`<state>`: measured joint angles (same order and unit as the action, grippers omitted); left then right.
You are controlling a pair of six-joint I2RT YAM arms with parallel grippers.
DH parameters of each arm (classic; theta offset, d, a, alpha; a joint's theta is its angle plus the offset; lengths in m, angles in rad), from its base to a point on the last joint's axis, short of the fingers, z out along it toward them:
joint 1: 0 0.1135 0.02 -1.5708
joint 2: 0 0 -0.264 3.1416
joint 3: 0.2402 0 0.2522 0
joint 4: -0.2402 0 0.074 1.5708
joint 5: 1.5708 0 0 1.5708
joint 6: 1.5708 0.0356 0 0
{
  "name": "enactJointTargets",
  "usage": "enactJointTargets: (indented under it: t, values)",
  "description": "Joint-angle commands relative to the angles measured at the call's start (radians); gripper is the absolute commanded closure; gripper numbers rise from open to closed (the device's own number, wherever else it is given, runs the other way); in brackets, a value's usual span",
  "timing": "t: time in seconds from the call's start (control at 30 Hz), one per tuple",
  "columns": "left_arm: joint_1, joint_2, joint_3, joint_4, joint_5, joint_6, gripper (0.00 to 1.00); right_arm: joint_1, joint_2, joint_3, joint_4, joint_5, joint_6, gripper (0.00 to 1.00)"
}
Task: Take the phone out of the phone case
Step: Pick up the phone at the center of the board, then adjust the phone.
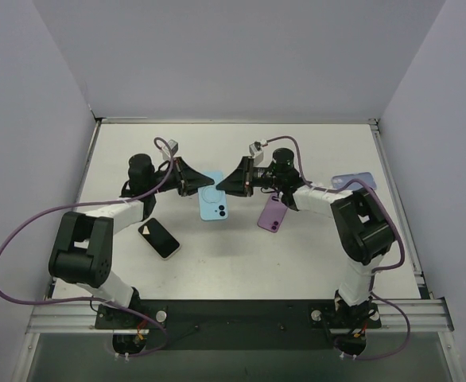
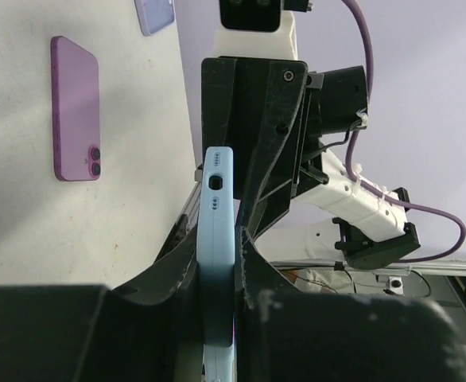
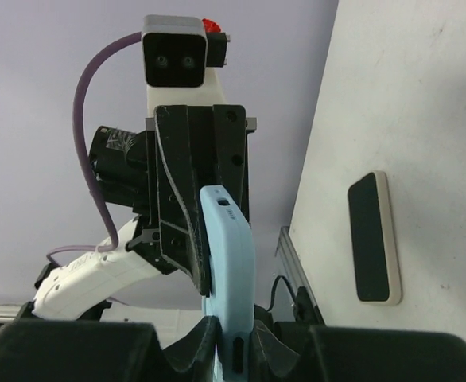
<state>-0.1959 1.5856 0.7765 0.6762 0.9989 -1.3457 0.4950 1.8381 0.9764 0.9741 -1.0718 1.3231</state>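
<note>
Two sets of fingers share one load: left fingers (image 2: 254,272) and right fingers (image 1: 234,178) each pinch narrow on opposite sides of the light-blue rectangular silicone phone case (image 1: 214,199). It sits at frame centre, apparently raised off the white flat desk (image 1: 217,267). Opposed grips probably let one side anchor while the other peels (handset seemingly still inside). A purple glass-backed phone (image 1: 273,213) lies just lower right.

My left arm (image 1: 114,213) and right arm (image 1: 320,195) are white links with black joints, each trailing a purple cable (image 3: 79,119); my fingers (image 1: 187,177) are black.
</note>
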Motion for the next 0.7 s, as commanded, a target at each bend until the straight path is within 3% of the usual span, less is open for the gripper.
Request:
enactJointTargets:
  t: [0.0,0.07,0.1,0.13,0.17,0.2,0.3,0.5,0.67]
  values:
    - [0.010,-0.025,0.000,0.014,-0.020,0.016,1.00,-0.009,-0.071,0.092,-0.323,0.036,-0.287,0.60]
    - [0.018,-0.054,0.027,-0.076,-0.037,0.075,1.00,-0.010,-0.118,0.143,-0.686,0.151,-0.439,0.38]
    - [0.021,-0.068,0.042,-0.228,-0.075,0.115,1.00,-0.006,-0.137,0.180,-0.813,0.212,-0.610,0.24]
    - [0.019,-0.082,0.068,-0.338,-0.107,0.164,1.00,0.000,-0.158,0.226,-1.007,0.292,-0.663,0.20]
    - [0.018,-0.108,0.131,-0.459,-0.152,0.281,1.00,0.008,-0.196,0.238,-1.058,0.406,-0.703,0.17]
    - [0.016,-0.117,0.171,-0.672,-0.258,0.333,1.00,0.010,-0.218,0.239,-1.087,0.462,-0.720,0.15]
    - [0.003,-0.121,0.272,-0.933,-0.411,0.419,1.00,0.028,-0.298,0.226,-1.149,0.626,-0.751,0.14]
    - [-0.048,-0.089,0.394,-1.165,-0.616,0.382,1.00,0.171,-0.385,0.249,-1.226,0.909,-0.854,0.15]
    - [-0.115,0.052,0.656,-1.467,-0.781,0.369,1.00,0.330,-0.412,0.269,-1.232,1.067,-0.943,0.16]
